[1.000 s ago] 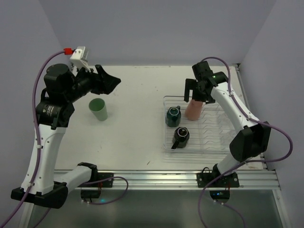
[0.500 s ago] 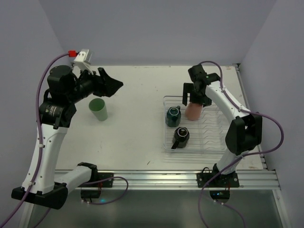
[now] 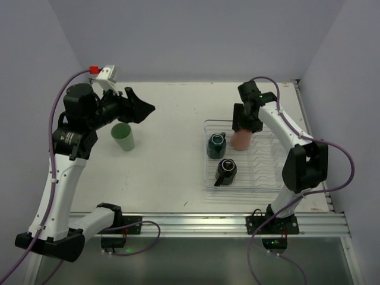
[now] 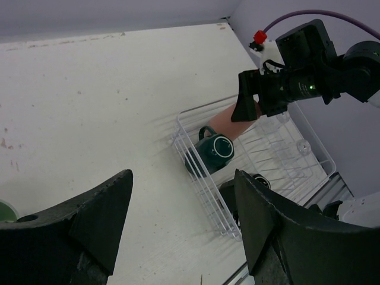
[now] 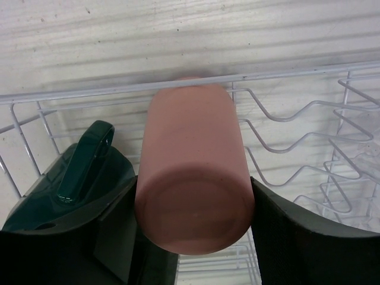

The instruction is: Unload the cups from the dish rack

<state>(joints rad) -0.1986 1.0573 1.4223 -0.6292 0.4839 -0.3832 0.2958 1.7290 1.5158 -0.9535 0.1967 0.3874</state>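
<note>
The pink tumbler (image 3: 241, 140) lies upside down and tilted in the dish rack (image 3: 267, 178) at its far left. My right gripper (image 3: 243, 124) is shut on it; in the right wrist view (image 5: 193, 199) both fingers press the tumbler's (image 5: 193, 172) sides. The dark teal mug (image 3: 216, 145) and the black mug (image 3: 226, 171) sit in the rack's left part. The pale green tumbler (image 3: 123, 136) stands upright on the table at the left. My left gripper (image 3: 142, 108) hangs open and empty above the table just right of it. I can faintly make out clear glasses in the rack's right part.
The rack (image 4: 202, 184) fills the right part of the white table (image 3: 172, 119). The teal mug (image 5: 77, 178) touches the right gripper's left finger. Purple walls close in the back and both sides. A metal rail (image 3: 208, 222) runs along the near edge.
The right gripper's jaws have closed in from wide open onto the pink tumbler. The left arm has sunk and shifted slightly right.
</note>
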